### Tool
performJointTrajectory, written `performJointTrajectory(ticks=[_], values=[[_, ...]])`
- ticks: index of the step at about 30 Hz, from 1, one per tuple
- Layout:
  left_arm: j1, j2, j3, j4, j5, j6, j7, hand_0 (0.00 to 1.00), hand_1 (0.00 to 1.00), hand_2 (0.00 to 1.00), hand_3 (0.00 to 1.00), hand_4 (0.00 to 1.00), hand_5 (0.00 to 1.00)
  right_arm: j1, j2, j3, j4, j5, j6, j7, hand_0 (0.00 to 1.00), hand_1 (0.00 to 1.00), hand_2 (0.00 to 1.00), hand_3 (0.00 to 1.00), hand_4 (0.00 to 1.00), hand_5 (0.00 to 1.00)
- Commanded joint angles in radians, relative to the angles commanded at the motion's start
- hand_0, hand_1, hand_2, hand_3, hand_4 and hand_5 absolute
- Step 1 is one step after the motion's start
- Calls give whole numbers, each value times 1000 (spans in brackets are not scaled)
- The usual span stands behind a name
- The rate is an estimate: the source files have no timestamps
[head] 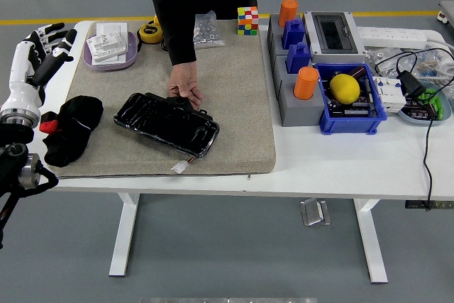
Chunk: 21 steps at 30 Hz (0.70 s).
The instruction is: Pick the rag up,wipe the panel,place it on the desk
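Left hand (pixel 39 51) open, empty. Rag (pixel 71 129) beside panel (pixel 167 123), which person's hand (pixel 185 84) holds.

rag (pixel 69 130) on mat, free | left hand (pixel 41 49) spread, raised | person's hand (pixel 185 82) holds panel (pixel 167 123)

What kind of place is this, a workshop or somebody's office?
Probably a robotics lab or test workshop. A robot's left hand hangs at the white table, which holds sorted test items: a puzzle cube, an electrical box and a blue bin. The floor is bare grey with a yellow line.
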Motion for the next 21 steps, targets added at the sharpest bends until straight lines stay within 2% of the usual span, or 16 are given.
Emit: performJointTrajectory(ticks=[3,12,21], values=[[15,-6,-10,-10,-51,-16,-23,469,656,705,687,843,533,-2,2,0,-1,0,0,0,718,599,663,576,969,525],[61,-41,-60,-45,-69,-74,-68,466,628,674,654,849,543,-1,9,-7,-2,2,-4,0,720,600,663,576,968,526],[95,-66,-88,-45,-105,-93,-84,466,624,668,631,837,532,-5,19,-15,-5,3,-5,-2,720,600,664,577,968,526]])
